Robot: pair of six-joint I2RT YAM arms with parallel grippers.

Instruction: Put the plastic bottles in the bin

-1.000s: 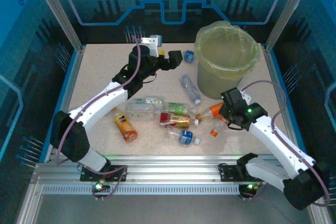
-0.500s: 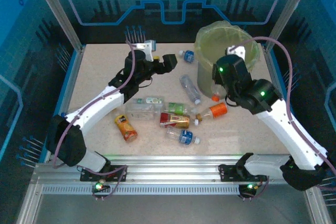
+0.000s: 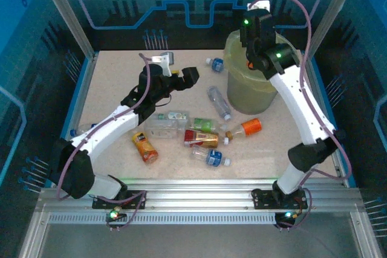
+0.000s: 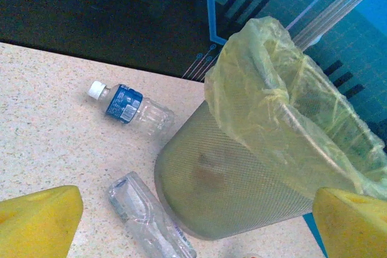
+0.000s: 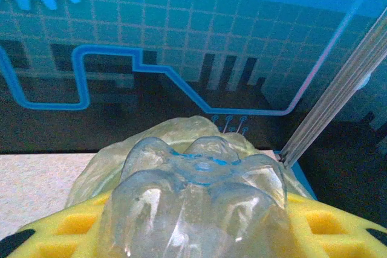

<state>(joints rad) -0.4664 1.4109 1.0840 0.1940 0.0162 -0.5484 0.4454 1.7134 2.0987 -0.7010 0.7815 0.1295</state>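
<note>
The right gripper (image 3: 251, 52) hangs above the round bin lined with a yellow-green plastic bag (image 3: 242, 92), at the far right of the table (image 3: 115, 89). The right wrist view reveals what the overhead view leaves unclear: yellow pads (image 5: 326, 225) closed on a clear plastic bottle (image 5: 199, 197), its base toward the camera and the bag's rim just beyond. This looks like the drop step, and the next move probably calls for parting the jaws so the bottle falls inside.

The left gripper (image 3: 188, 77) hovers left of the bin, spread wide and empty. Its wrist view shows a blue-labelled clear bottle (image 4: 130, 106) and a crushed clear bottle (image 4: 148, 219) lying beside the bin. The overhead view adds an orange-labelled bottle (image 3: 247, 128) and several more mid-table.
</note>
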